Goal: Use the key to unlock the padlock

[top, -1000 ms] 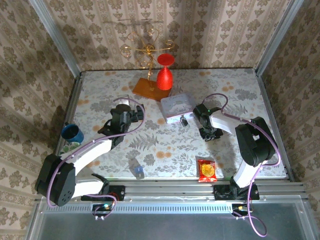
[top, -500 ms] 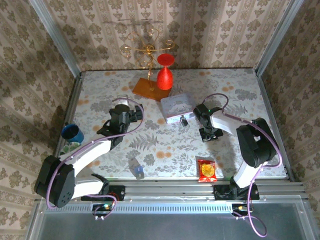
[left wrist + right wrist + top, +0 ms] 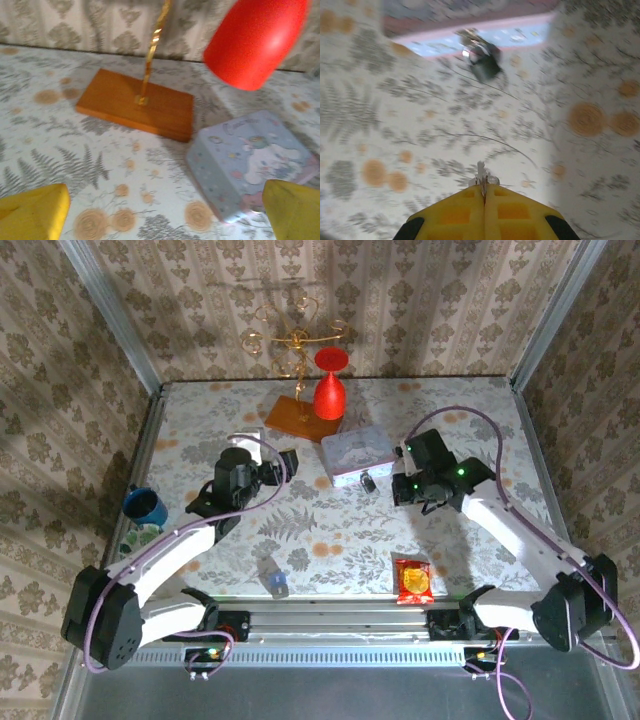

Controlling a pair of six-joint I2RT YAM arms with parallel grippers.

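A: Where is the padlock (image 3: 368, 482) now?

B: It hangs from the clasp on the near side of the patterned tin box (image 3: 355, 454). In the right wrist view the padlock (image 3: 482, 57) is a small dark block with a silvery glint, against the pink lower edge of the box. This picture is blurred.

A: And the right end effector (image 3: 402, 486)?

B: Its yellow fingers (image 3: 512, 210) are pressed together. A small silvery piece, which looks like the key (image 3: 481, 177), is pinched at the tips. The tips point toward the padlock but are apart from it, above the table.

A: What about the left end effector (image 3: 286, 462)?

B: It is spread wide. In the left wrist view one yellow finger (image 3: 32, 212) is at each lower corner, with nothing between them. In front of it are the tin box (image 3: 250, 162), a wooden base (image 3: 135, 105) with a golden rod, and a red goblet (image 3: 255, 40).
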